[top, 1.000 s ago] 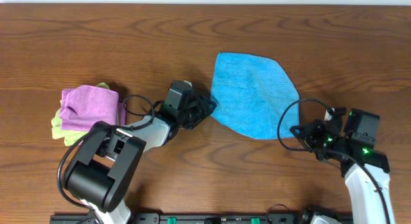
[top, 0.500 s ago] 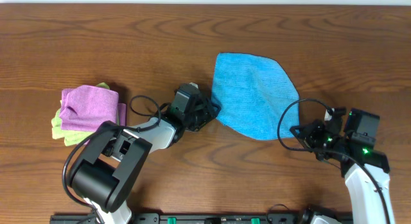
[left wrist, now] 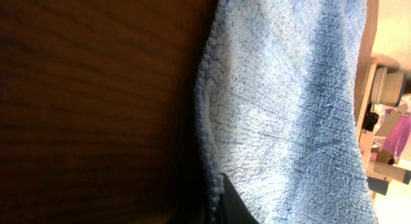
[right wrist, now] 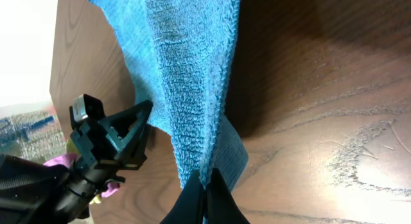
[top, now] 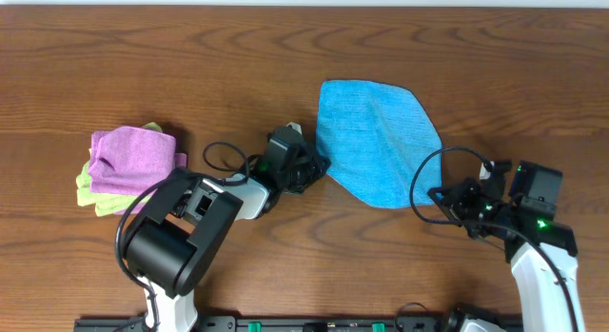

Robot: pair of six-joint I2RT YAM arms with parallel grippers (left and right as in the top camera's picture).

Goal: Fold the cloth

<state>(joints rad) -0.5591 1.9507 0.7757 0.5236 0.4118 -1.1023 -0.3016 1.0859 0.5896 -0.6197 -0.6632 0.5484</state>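
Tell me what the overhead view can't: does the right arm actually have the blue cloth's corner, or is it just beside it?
Observer: It has it. In the right wrist view the right jaws are shut on a corner of the cloth, and the fabric slopes up from the table to them.
Operator: And the left arm? From above, its own body hides the contact.
Observer: The left wrist view shows the cloth's stitched edge running down into a dark fingertip. The left jaws are shut on that edge.
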